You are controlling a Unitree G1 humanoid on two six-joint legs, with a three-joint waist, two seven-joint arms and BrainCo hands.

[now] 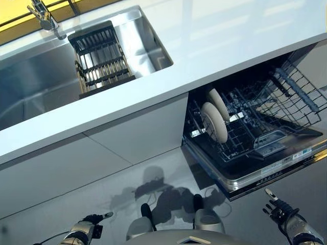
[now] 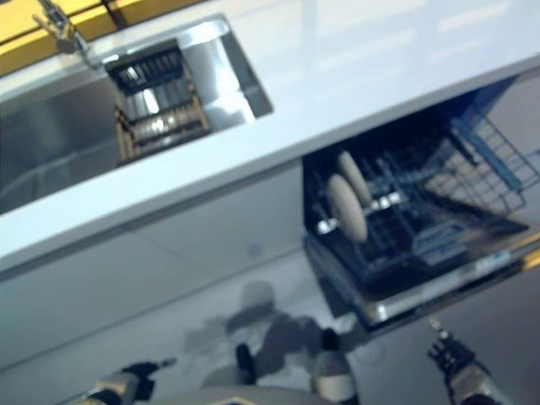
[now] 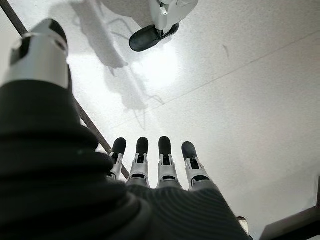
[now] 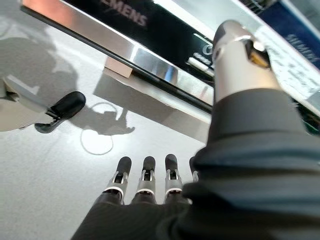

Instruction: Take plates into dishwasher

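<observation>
White worktop [image 1: 230, 46] with a steel sink [image 1: 36, 76], its dark drying rack [image 1: 99, 56] bare. Below, we see the dishwasher [image 1: 265, 168] open, two plates [image 1: 213, 121] upright in its lower rack [image 1: 255, 122]. Left hand [image 3: 150, 170] and right hand [image 4: 145, 187] hang low over the floor, fingers straight, holding nothing. We judge loading essentially done; closing may remain.

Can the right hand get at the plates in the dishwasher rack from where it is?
Probably yes. The right hand hangs open and empty just off the lowered door; the plates stand upright in the pulled-out rack, with nothing over them.
</observation>
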